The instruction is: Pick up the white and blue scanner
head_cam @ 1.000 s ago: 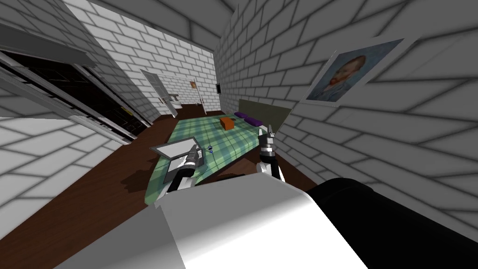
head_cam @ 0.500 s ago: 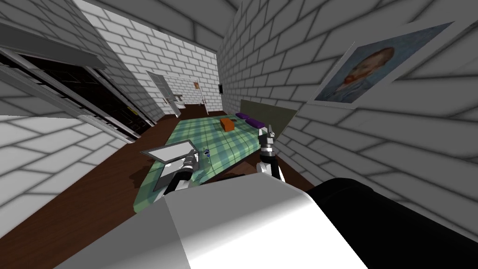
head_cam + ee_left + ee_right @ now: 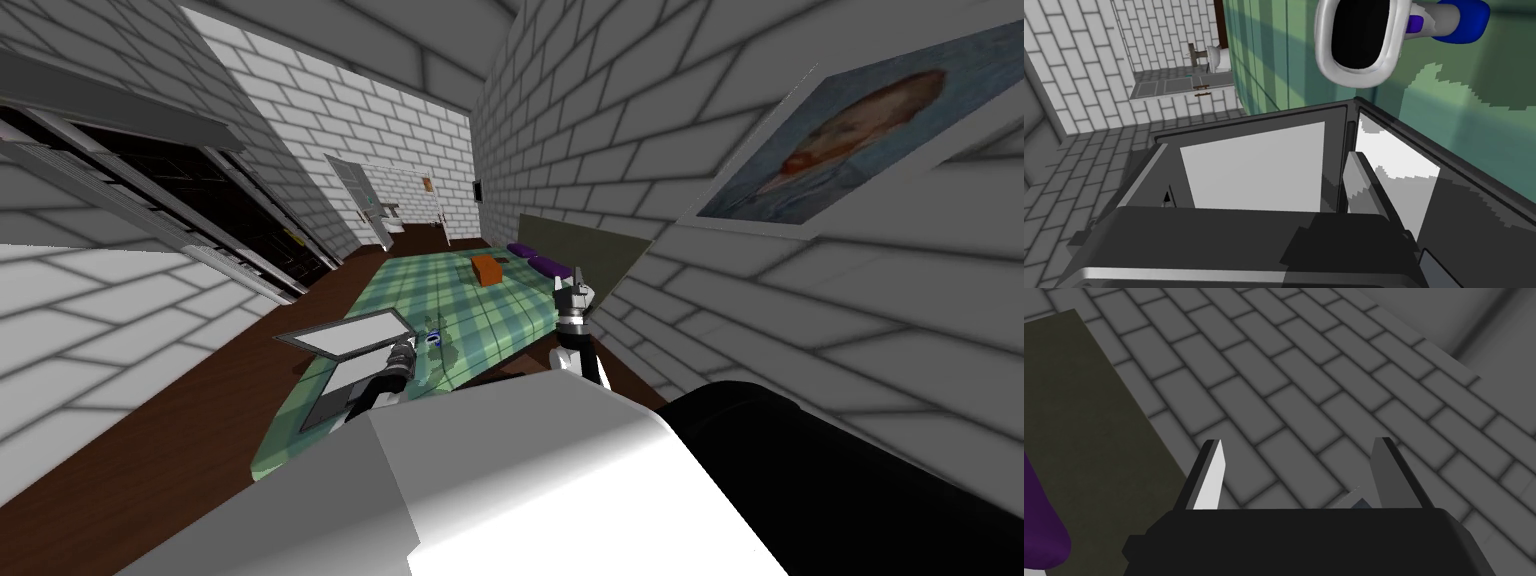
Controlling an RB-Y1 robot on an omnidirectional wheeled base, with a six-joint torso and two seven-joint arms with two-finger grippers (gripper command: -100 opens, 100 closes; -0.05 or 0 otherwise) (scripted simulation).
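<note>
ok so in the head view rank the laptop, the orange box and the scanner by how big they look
1. laptop, clearly the largest and also nearest the camera
2. orange box, which lies farther away, so it looks smaller than it may really be
3. scanner, the smallest, lying just beside the laptop

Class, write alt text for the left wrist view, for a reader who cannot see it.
A white scanner with a blue handle lies on a green bed, just beyond the open left gripper. The gripper hangs over an open laptop beside the scanner.
</note>
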